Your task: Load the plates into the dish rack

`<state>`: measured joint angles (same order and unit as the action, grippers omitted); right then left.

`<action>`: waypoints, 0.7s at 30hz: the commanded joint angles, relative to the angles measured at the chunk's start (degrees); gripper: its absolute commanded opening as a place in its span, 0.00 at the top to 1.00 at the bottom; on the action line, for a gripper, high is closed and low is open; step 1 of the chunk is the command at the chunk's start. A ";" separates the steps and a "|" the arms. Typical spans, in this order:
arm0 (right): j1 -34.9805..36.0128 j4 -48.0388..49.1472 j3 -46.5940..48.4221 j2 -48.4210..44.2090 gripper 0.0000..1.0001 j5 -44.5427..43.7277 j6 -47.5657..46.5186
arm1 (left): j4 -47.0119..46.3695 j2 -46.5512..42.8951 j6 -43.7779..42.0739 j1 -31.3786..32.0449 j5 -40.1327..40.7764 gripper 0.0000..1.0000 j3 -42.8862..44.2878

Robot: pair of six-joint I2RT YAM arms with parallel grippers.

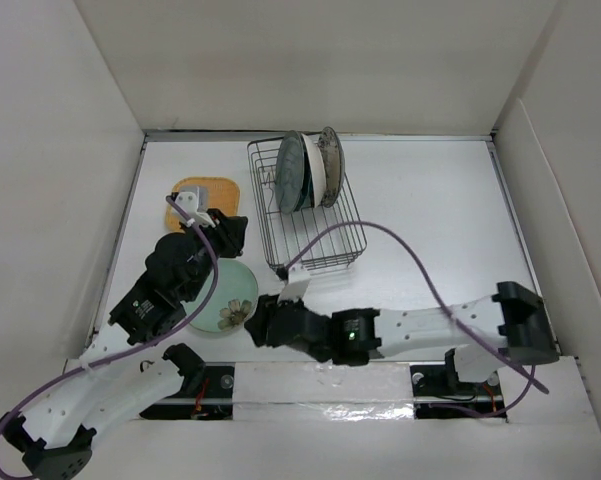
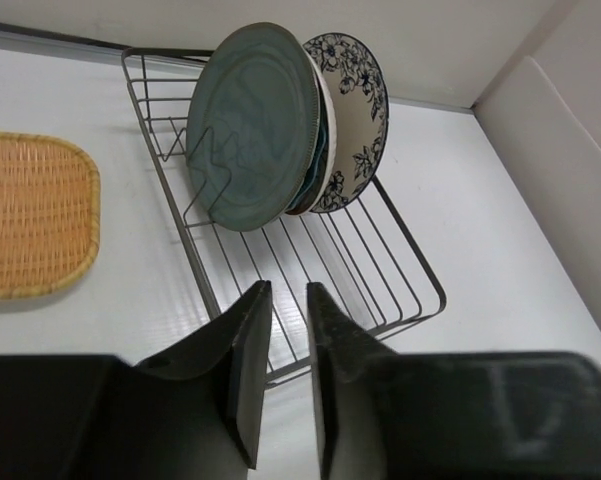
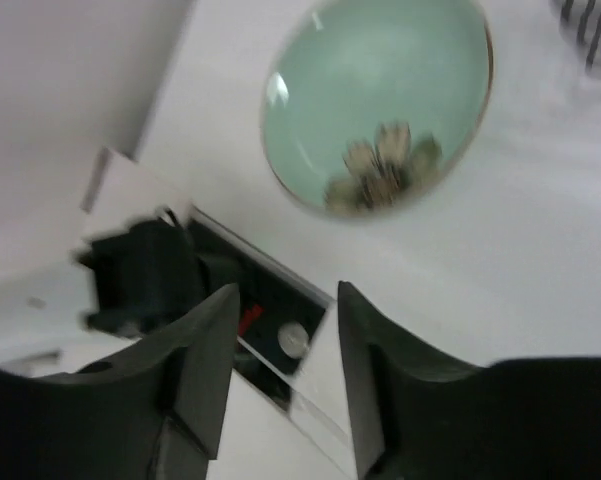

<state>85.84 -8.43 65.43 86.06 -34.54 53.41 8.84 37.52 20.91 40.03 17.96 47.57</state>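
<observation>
Top external: dish rack (image 1: 305,205) holds grey-green plate (image 2: 255,125) and blue-pattern plate (image 2: 355,120) upright at far end. Mint plate (image 1: 235,290) and orange wicker tray (image 1: 208,200) lie flat on table, left of rack. L gripper (image 2: 288,290) jaws narrowly apart, empty. R gripper (image 3: 285,292) jaws apart, empty, beside mint plate.

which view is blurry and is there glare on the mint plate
Right wrist: smeared all over, likely motion; the mint plate looks soft, with a small bright glint near its left rim. Left wrist: crisp on the dish rack and the plates in it. Top external: sharp, evenly lit, soft shadows only.
</observation>
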 commanded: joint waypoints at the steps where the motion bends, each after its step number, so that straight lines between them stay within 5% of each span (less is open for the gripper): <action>1: 2.14 -1.25 -2.76 3.58 0.41 -6.50 17.51 | -2.78 -0.95 0.63 -0.13 -0.99 0.80 -0.02; 2: 1.61 -1.24 -3.37 4.72 0.33 -6.33 19.00 | -2.78 -1.48 0.71 -0.13 -1.17 0.76 -0.11; 6: -0.66 9.37 -9.08 5.60 0.29 -6.08 24.26 | -3.30 -2.10 1.15 -0.13 -3.18 0.64 0.50; 12: -3.13 23.86 -9.54 18.13 0.30 -3.25 29.56 | -3.74 -3.59 1.68 -0.13 -5.12 0.64 0.51; 21: -6.30 29.61 -8.83 25.99 0.38 -2.11 37.99 | -3.65 -5.79 2.12 -0.13 -6.61 0.63 -0.37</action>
<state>80.62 17.04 55.57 110.41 -35.48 86.80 8.38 33.01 22.57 40.03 12.58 47.57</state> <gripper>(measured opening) 0.625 0.364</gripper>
